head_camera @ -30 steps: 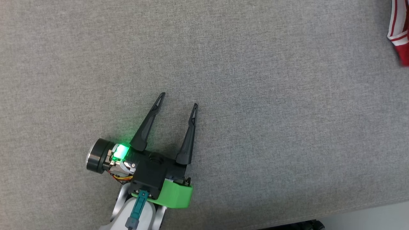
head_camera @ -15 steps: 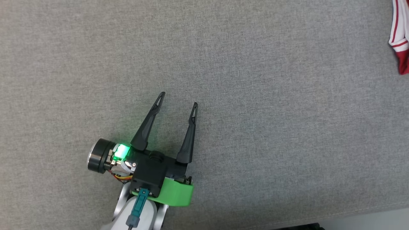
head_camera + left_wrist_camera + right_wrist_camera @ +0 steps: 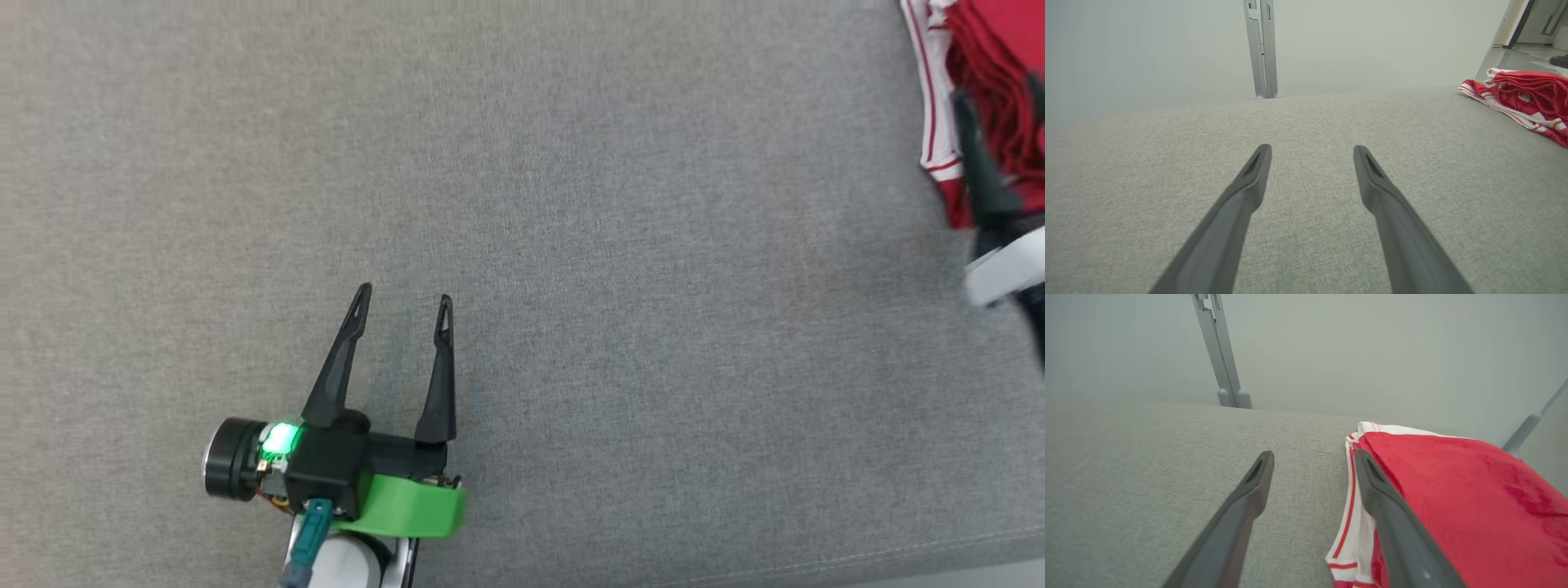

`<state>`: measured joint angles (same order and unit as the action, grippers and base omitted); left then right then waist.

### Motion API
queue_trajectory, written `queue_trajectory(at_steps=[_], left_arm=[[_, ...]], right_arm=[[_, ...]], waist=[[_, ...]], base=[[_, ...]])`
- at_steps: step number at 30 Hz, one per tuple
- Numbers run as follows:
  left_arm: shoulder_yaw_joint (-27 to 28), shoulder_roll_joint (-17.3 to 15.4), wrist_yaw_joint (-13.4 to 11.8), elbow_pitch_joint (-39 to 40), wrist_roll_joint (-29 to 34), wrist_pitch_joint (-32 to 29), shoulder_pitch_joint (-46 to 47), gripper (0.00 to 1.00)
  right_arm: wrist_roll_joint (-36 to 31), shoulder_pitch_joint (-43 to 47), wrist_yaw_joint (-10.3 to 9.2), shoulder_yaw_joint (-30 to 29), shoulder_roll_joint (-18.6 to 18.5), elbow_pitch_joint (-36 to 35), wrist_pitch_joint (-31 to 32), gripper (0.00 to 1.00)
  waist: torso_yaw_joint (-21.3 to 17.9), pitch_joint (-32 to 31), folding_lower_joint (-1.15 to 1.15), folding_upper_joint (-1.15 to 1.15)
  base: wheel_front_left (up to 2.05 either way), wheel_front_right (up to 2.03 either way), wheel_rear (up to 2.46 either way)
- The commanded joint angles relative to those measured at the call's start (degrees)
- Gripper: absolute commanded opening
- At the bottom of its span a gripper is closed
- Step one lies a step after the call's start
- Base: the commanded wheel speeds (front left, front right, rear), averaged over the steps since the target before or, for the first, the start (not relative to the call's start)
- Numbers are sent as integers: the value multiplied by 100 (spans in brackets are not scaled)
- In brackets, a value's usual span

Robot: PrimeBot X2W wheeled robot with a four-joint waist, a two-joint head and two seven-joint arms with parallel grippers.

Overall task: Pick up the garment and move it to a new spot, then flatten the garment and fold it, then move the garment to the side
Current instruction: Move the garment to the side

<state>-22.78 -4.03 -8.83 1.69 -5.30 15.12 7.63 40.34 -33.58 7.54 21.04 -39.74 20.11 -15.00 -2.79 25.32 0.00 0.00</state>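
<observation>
Even soft light; faint shadows; right gripper (image 3: 999, 90) blurred at edge

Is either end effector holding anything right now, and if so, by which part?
Nothing is held. The left end effector is open over the grey surface; the right end effector is open at the striped edge of the red garment, not clamping it.

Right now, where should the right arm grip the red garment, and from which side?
Probably the striped edge of the garment, approached low from the bare grey surface side. That white edge lies thin and flat, facing the open right gripper, whose fingers are raised above the garment. The red bulk beyond looks like a thicker layered pile, which would be harder to pinch.
</observation>
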Motion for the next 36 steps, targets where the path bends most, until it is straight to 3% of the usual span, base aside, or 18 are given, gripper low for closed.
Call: queue_trajectory(at_steps=[1, 8, 14, 24, 36], left_arm=[[93, 28, -19, 7, -80, 0, -125, 100], [636, 104, -27, -66, -552, 0, -571, 100], [1022, 110, 23, 35, -723, 0, -940, 100], [1204, 112, 308, 112, -349, 0, -1691, 100], [1342, 111, 532, -156, -225, 0, -1919, 100]], right_arm=[[-242, 282, -12, -230, 294, -173, -19, 100], [-1343, 1545, -11, -1127, 1876, -1203, -19, 100], [-1945, 2417, -12, -1409, 2595, -1709, -18, 100], [-2302, 3497, -11, -1175, 3037, -1480, -16, 100], [-2402, 3664, -11, -1224, 3251, -1322, -17, 100]], waist=[[58, -550, 0, 0], [196, -1235, 0, 0], [241, -1782, 0, 0], [183, -2541, 0, 0], [129, -2770, 0, 0]], base=[[0, 0, 0], [0, 0, 0], [0, 0, 0], [0, 0, 0], [0, 0, 0]])
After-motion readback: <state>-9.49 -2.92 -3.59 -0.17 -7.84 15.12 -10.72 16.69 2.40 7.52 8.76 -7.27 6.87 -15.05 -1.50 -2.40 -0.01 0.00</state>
